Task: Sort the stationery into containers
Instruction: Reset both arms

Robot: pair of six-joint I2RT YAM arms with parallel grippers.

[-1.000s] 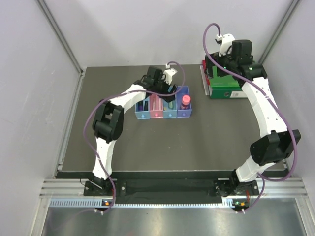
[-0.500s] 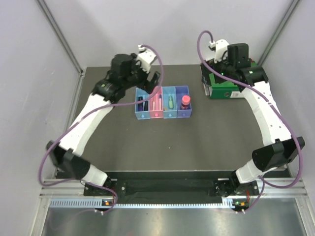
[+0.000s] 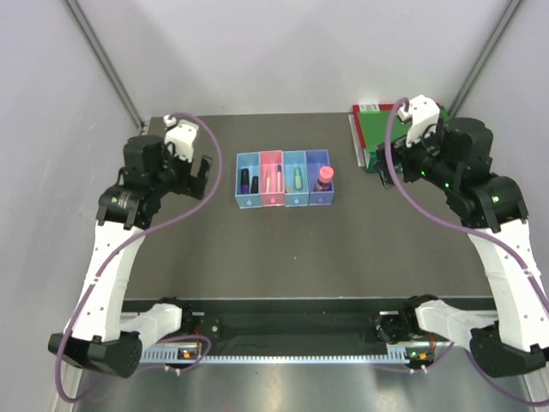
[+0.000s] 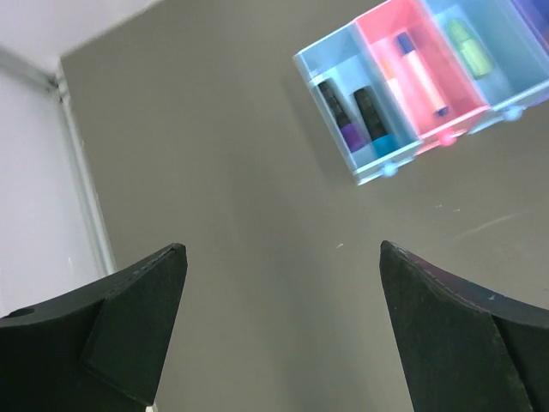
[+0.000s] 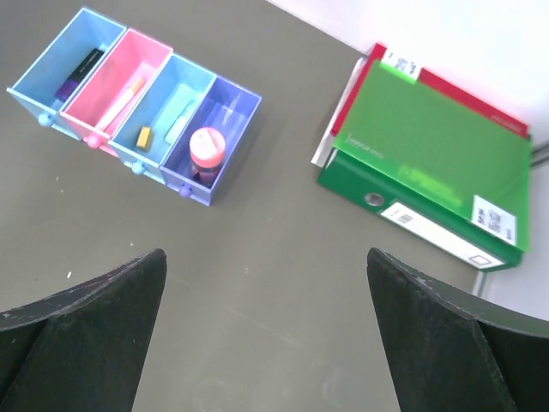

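Jaws of your left gripper and right gripper stand wide and empty, off to either side, likely because nothing loose shows. All the stationery lies in the containers, far centre: dark markers left, thin pens, green highlighter, pink-capped bottle (upright) rightmost.
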